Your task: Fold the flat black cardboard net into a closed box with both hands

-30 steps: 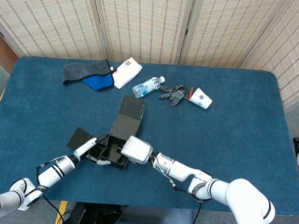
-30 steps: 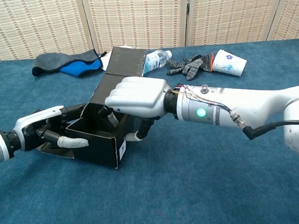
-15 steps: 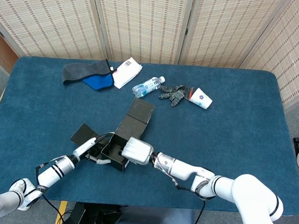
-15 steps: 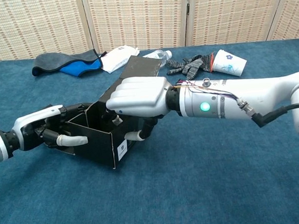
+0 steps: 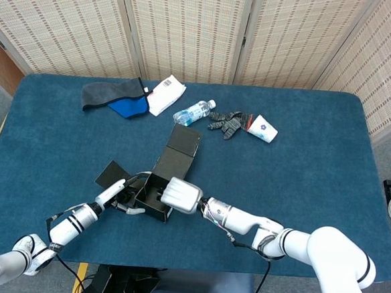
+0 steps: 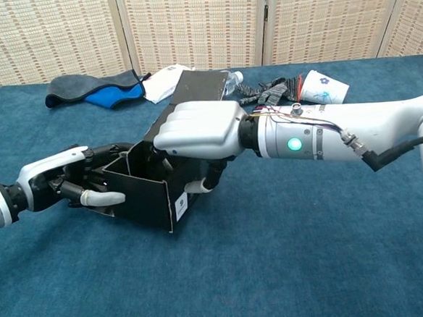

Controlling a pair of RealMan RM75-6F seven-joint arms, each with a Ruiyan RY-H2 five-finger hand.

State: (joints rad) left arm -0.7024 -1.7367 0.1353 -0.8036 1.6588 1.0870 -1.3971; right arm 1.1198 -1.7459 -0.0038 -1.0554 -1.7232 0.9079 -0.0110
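Black cardboard box [image 6: 152,199], half folded and open at the top, sits on the blue worktop [image 5: 301,174] between the two hands, and since a second ago it has turned: its tall back flap [image 5: 183,140] now leans toward the water bottle [image 5: 193,111], and in the chest view the corner with the small white label [image 6: 180,206] has swung to the right and slightly back. The right hand [image 6: 198,127] has shifted with it and lies over the box's right side, its broad white back covering the top edge, its fingers [image 6: 197,186] curled down and gripping the wall, some reaching inside the cavity. The left hand [image 6: 61,185] is just beside the box's left wall, fingers hooked around that wall and a side flap, one pale fingertip pressed against the outer face, so it too holds the cardboard. A loose flap [image 5: 111,174] lies flat on the worktop beyond the left hand, much as before. Well beyond both hands, toward the woven screen [image 5: 190,25], lie a grey and blue cloth [image 5: 115,97], a white packet [image 5: 166,93], a dark glove [image 5: 227,122] and a tipped paper cup [image 5: 261,129], all unmoved.
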